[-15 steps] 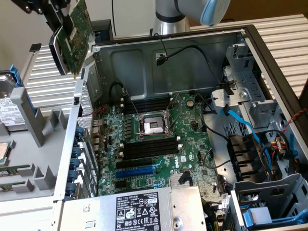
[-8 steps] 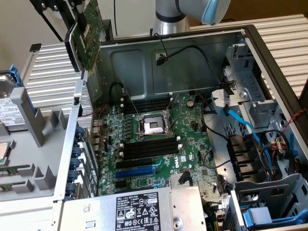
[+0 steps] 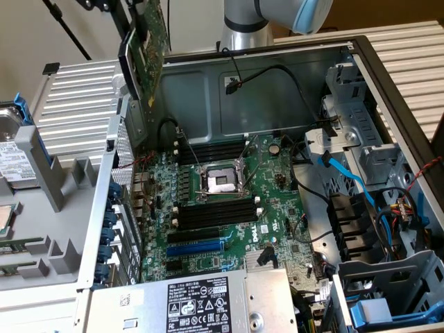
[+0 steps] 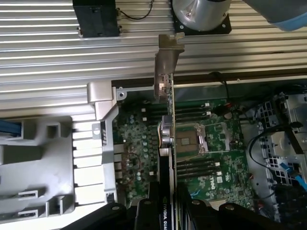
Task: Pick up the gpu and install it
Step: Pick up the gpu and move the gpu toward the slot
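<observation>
The gpu [image 3: 147, 50] hangs tilted above the back left corner of the open computer case, green circuit board facing the exterior view's right and black shroud on the other face. In the wrist view the gpu [image 4: 166, 143] shows edge-on, its silver end bracket [image 4: 170, 52] pointing away from me. My gripper [image 4: 165, 213] is shut on the card's near end, with one black finger [image 4: 120, 213] on either side. Far below lies the large green motherboard [image 3: 229, 208] with its blue expansion slot [image 3: 201, 246].
A silver power supply [image 3: 201, 298] sits along the case's near edge in the exterior view. Drive cages with blue cables [image 3: 374, 201] take up the exterior view's right. The perforated rear wall [image 3: 121, 180] stands just below the card. A hard drive [image 3: 14, 159] rests outside the case.
</observation>
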Motion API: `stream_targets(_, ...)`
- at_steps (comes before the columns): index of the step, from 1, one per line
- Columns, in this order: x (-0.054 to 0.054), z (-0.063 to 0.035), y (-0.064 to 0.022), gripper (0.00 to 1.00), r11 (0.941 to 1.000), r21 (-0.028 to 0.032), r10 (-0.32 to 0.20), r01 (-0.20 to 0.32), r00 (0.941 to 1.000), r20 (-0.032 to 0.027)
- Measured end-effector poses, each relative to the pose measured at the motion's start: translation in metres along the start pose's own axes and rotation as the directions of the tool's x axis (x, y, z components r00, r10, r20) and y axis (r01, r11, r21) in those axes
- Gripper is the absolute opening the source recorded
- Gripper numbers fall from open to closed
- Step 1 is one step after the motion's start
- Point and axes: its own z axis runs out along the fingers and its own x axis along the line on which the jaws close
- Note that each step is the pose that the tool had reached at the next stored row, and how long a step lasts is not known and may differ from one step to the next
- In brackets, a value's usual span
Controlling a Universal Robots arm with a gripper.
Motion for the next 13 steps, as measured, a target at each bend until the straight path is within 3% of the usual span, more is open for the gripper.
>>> stream_targets(3, -0.0073, 0.001, 0.0005, 0.26, 1.0, -0.0015, 0.0, 0.0, 1.0, -0.0005)
stream_targets(13, -0.0092, 0.0015, 0.0008, 0.26, 1.0, -0.0016, 0.0, 0.0, 1.0, -0.0002)
